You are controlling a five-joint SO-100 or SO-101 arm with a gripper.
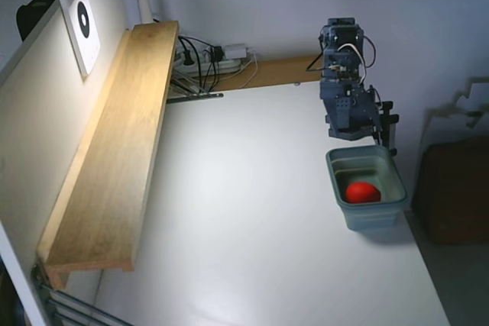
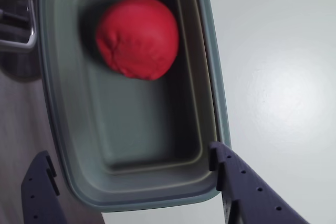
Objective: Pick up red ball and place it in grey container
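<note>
The red ball lies on the floor of the grey container, toward its near end in the fixed view. That tub stands at the right edge of the white table. My gripper hangs just above the tub's other end, open, with nothing between its dark blue fingers. In the fixed view the arm stands folded right behind the container and the fingers themselves are hard to make out.
A long wooden shelf runs along the left wall. Cables and a power strip lie at the back. A metal clamp sits at the table edge beside the tub. A dark brown object sits past the table's right edge.
</note>
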